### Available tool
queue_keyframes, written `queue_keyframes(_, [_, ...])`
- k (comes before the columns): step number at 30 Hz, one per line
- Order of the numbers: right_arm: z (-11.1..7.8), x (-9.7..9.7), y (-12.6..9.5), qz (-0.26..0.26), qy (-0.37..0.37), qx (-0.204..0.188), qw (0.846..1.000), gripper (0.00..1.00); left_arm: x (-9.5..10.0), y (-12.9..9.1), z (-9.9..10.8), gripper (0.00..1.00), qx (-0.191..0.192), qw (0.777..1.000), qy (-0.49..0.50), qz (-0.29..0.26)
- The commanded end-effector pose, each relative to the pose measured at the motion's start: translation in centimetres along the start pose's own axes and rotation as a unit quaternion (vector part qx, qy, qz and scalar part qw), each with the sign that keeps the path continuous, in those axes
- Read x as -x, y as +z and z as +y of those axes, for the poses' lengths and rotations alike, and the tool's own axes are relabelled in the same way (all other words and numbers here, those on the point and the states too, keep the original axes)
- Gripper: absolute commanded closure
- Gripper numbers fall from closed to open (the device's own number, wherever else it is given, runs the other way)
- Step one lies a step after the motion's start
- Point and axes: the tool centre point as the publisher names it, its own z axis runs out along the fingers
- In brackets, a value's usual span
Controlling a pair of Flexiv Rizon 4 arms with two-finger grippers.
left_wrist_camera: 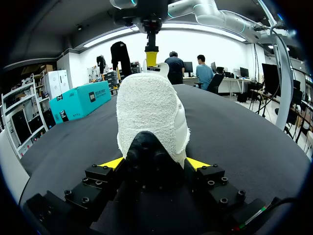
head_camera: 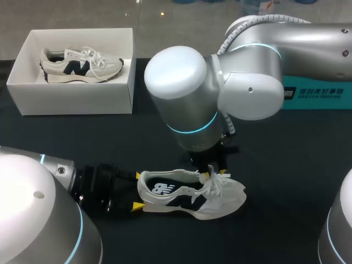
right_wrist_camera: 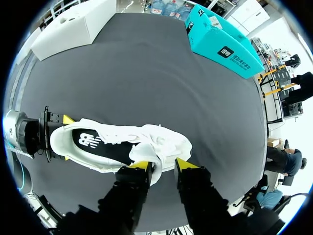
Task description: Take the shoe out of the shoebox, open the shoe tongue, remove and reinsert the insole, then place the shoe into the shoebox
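On black table (head_camera: 297, 165) lay a shoe (head_camera: 187, 197); L gripper (head_camera: 137, 191) was clamped on its heel, R gripper (right_wrist_camera: 163, 165) at its tongue (right_wrist_camera: 146, 151), grip I cannot tell; shoebox (head_camera: 71, 99) stood well behind it.

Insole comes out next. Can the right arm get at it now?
Probably yes. The right gripper hangs right over the held shoe, whose insole lies bare; only the tongue and laces crowd its front. The left gripper has its jaws clamped on the heel.

Shoe (head_camera: 190, 195) on table (head_camera: 286, 165) at front, shoebox (head_camera: 71, 100) holding second shoe (head_camera: 80, 65) behind, left.
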Motion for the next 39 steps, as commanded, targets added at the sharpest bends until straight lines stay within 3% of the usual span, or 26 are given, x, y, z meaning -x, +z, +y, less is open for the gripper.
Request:
queue_keyframes(1, [-0.1, -0.4, 0.8, 0.007, 0.233, 0.003, 0.972, 0.7, 0.0, 0.2, 0.3, 1.0, 0.001, 1.0, 0.0, 0.001])
queue_keyframes(14, [0.9, -1.8, 2.3, 0.022, 0.22, -0.005, 0.975, 0.65, 0.0, 0.2, 0.3, 1.0, 0.001, 1.0, 0.0, 0.001])
queue_keyframes(22, [1.7, -2.3, 2.7, 0.03, 0.208, -0.008, 0.978, 0.57, 0.0, 0.2, 0.3, 1.0, 0.001, 1.0, 0.0, 0.001])
queue_keyframes(23, [1.7, -2.4, 2.7, 0.028, 0.207, -0.007, 0.978, 0.65, 0.0, 0.2, 0.3, 1.0, 0.001, 1.0, 0.0, 0.001])
queue_keyframes(24, [1.8, -2.4, 2.5, 0.026, 0.206, -0.007, 0.978, 0.82, 0.0, 0.2, 0.3, 1.0, 0.001, 1.0, 0.0, 0.001])
queue_keyframes(26, [1.7, -2.3, 2.2, 0.027, 0.208, -0.004, 0.978, 0.98, 0.0, 0.2, 0.3, 1.0, 0.001, 1.0, 0.0, 0.001])
queue_keyframes(39, [-0.1, 0.0, 1.3, 0.042, 0.234, -0.005, 0.971, 1.0, 0.0, 0.2, 0.3, 1.0, 0.001, 1.0, 0.0, 0.001])
